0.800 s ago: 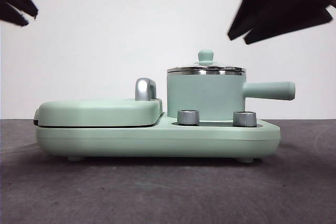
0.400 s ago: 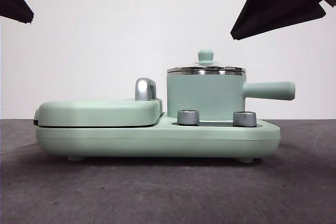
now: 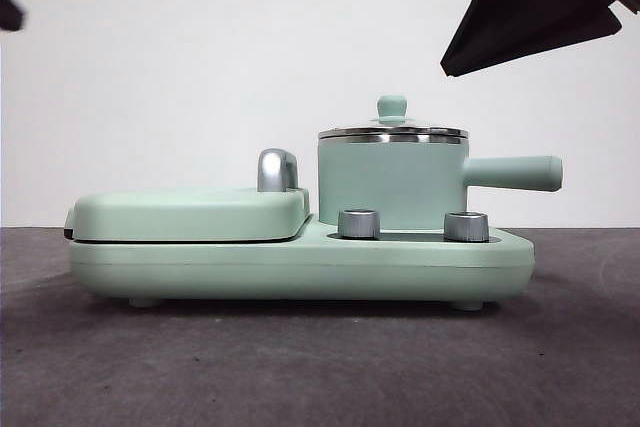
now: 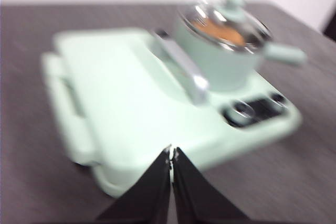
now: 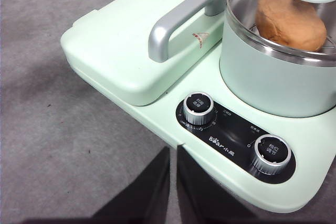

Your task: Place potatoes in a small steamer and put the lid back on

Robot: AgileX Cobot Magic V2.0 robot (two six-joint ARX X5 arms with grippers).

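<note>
The small steamer [image 3: 390, 182] stands on the right half of the green cooker base [image 3: 300, 267], its side handle pointing right. The lid [image 3: 392, 130] sits flat on its steel rim, knob up. Through the glass, the right wrist view shows the orange-brown potato [image 5: 289, 19] inside the steamer [image 5: 273, 82]; the blurred left wrist view shows it too [image 4: 218, 29]. My right gripper [image 5: 173, 150] hangs shut and empty above the table in front of the knobs. Over the griddle side my left gripper [image 4: 171, 150] is also shut and empty, higher up.
A flat green lidded griddle [image 3: 190, 212] with a steel handle [image 3: 275, 169] fills the base's left half. Two steel knobs [image 3: 358, 223] [image 3: 466, 226] face front. One dark arm [image 3: 540, 7] fills the top right corner; a black tip [image 3: 8, 9] shows at the left edge.
The black arm tip at the top left has pulled up and out to the edge. The arm at the top right held still. Steamer and lid have not moved.
</note>
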